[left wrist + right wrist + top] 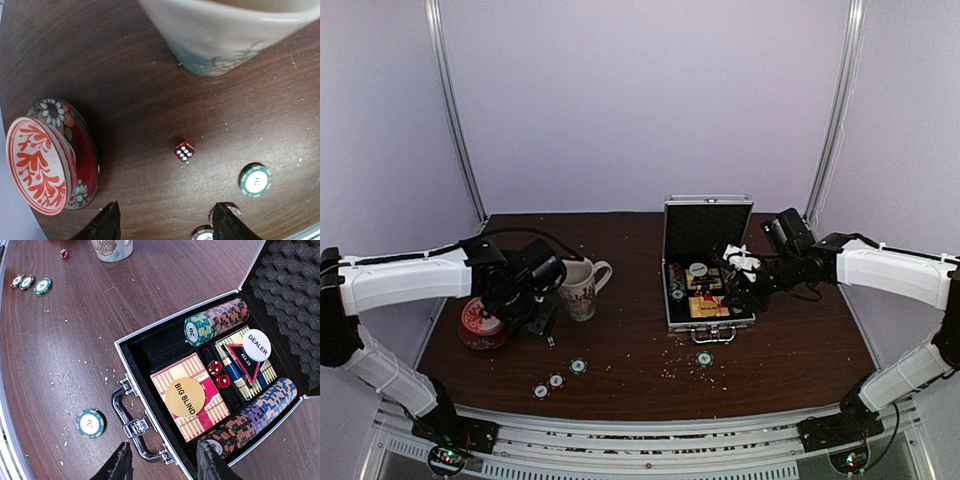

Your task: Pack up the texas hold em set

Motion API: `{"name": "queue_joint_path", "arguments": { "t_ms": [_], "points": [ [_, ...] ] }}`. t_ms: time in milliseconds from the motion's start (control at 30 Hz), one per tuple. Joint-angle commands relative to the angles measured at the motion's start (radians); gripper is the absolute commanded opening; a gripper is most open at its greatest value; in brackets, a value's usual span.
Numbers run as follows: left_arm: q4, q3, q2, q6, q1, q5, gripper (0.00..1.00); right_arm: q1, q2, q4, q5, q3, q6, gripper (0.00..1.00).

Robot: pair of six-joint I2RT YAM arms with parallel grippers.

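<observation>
1. The left hand, fingers spread wide and empty, hangs over a small red die near the dark wooden desk's left edge.
2. A round red-and-white tin and a white patterned mug stand close by the die.
3. The right hand, partly spread and empty, hovers above the metal handle of the open silver aluminium briefcase.
4. Loose green-rimmed poker chips lie towards the front edge.

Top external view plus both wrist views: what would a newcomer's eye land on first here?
The open silver case right of centre stands out, its lid up and its black interior packed with chip rows and a white dealer button. Then the strays on the table: a red die near the mug and the red-and-white tin at left, and loose chips toward the front edge.
</observation>
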Motion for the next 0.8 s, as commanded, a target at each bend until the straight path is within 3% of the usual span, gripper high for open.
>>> {"name": "queue_joint_path", "arguments": {
  "t_ms": [0, 433, 767],
  "points": [
    [0.08, -0.051, 0.033, -0.042, 0.062, 0.086, 0.64, -0.006, -0.01, 0.032, -0.002, -0.021, -0.023, 0.45],
    [0.207, -0.051, 0.226, -0.075, 0.103, 0.118, 0.58, -0.004, -0.005, 0.013, 0.021, -0.028, -0.059, 0.46],
    [0.265, -0.051, 0.279, -0.068, 0.106, 0.145, 0.45, -0.003, 0.011, 0.0, 0.021, -0.03, -0.077, 0.47]
  ]
}}
